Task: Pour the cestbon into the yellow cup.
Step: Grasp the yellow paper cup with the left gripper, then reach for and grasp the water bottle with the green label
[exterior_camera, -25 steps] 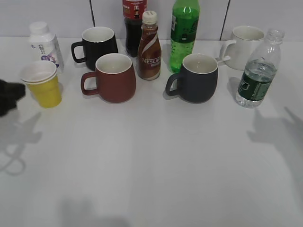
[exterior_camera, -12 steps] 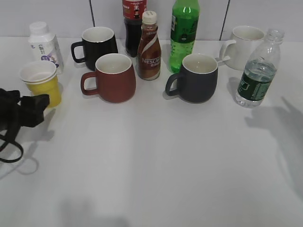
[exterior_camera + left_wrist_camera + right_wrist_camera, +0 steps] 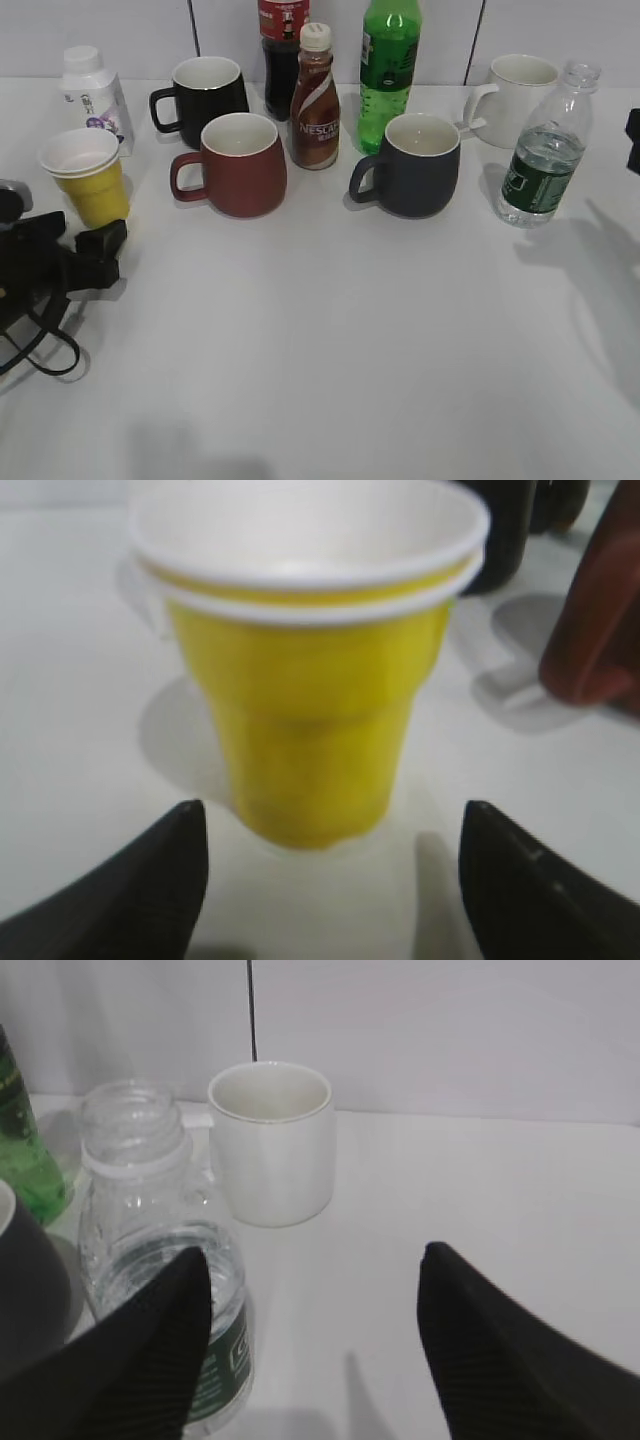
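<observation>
White tabletop [image 3: 330, 340], crowded. Cestbon [image 3: 545, 150] stands uncapped at far right, part full: thin ribbed plastic, probably squishy, so I'd grip the label band gently. Yellow cup [image 3: 305, 660] is far left, light, tippy. Left pincer [image 3: 330, 870] and right pincer [image 3: 310, 1340] both spread, empty.

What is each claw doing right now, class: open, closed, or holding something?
Left claw: open, empty, its fingers short of the yellow cup.
Right claw: open, empty, the cestbon ahead by its left finger, not gripped.
</observation>
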Robot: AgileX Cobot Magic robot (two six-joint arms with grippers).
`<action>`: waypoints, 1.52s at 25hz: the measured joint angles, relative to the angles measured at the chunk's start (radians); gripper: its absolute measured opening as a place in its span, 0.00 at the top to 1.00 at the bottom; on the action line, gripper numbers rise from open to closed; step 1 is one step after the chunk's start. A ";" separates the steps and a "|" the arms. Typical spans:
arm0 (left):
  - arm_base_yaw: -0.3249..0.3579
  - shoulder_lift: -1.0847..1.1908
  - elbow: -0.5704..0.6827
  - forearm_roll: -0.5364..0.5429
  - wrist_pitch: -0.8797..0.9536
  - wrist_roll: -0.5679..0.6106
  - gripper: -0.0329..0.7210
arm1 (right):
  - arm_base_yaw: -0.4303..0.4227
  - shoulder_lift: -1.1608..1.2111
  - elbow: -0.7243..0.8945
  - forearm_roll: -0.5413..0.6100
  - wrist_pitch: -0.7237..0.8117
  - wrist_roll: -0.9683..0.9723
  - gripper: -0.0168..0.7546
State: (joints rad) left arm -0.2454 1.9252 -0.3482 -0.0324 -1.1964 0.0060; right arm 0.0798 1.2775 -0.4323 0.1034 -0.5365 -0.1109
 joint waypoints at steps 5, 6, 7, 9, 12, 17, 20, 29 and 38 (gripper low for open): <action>0.000 0.024 -0.048 -0.001 -0.005 0.000 0.16 | 0.000 0.031 0.000 -0.009 -0.011 0.008 0.35; 0.000 0.024 -0.063 -0.001 -0.005 0.000 0.16 | 0.000 0.036 0.000 -0.009 -0.012 0.008 0.35; 0.000 0.028 -0.077 -0.001 -0.008 0.000 0.16 | 0.000 0.041 0.000 -0.009 -0.013 0.008 0.35; 0.000 0.039 -0.109 -0.001 -0.010 0.000 0.16 | 0.000 0.050 0.000 -0.013 -0.015 0.009 0.35; 0.000 0.058 -0.151 -0.001 -0.010 0.000 0.16 | 0.000 0.070 0.000 -0.021 -0.018 0.010 0.35; 0.002 0.081 -0.223 -0.001 0.003 0.000 0.17 | 0.000 0.113 0.000 -0.043 -0.049 0.018 0.35; 0.003 0.093 -0.254 0.001 0.012 0.000 0.19 | 0.000 0.146 0.000 -0.111 -0.080 0.046 0.35; 0.006 0.094 -0.259 0.002 0.025 0.000 0.46 | 0.000 0.299 -0.001 -0.248 -0.250 0.105 0.19; 0.006 0.011 -0.155 0.026 0.026 0.000 0.47 | 0.000 0.400 -0.001 -0.240 -0.413 0.111 0.14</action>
State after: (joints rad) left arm -0.2393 1.9367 -0.5036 -0.0062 -1.1702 0.0060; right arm 0.0798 1.6778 -0.4332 -0.1370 -0.9494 0.0000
